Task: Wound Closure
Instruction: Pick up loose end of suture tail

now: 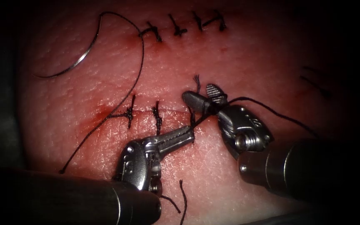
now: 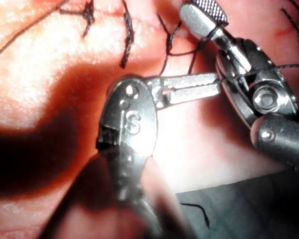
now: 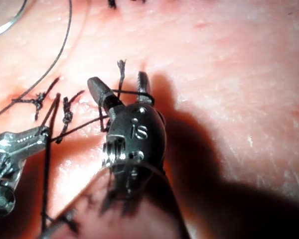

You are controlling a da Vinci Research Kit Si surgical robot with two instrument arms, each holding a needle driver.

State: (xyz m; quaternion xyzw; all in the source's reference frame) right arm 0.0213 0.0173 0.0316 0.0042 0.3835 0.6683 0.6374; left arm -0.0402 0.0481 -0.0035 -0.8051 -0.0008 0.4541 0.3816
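Note:
The curved needle [image 1: 86, 52] lies free on the tissue [image 1: 251, 62] at the upper left, held by neither tool and not in the tissue. Its thread [image 1: 140, 62] runs down past the leftmost stitch [image 1: 129, 112] of the lower cut [image 1: 173, 109]. My left tool [image 1: 190, 132] is shut on the thread at the third stitch [image 1: 192, 116]; the left wrist view shows the jaws [image 2: 215, 84] closed on it. My right tool [image 1: 199, 92] stands open just above that stitch, with thread wound around its jaws [image 3: 118, 79]. A short frayed thread end [image 1: 197, 81] sticks up between them.
A row of several finished stitches [image 1: 180, 27] closes an upper cut. A second tied stitch [image 1: 158, 116] sits on the lower cut. Red fluid [image 1: 105, 111] stains its left end. Loose cut thread ends [image 1: 183, 200] lie near the left shaft. A long strand [image 1: 280, 114] trails right.

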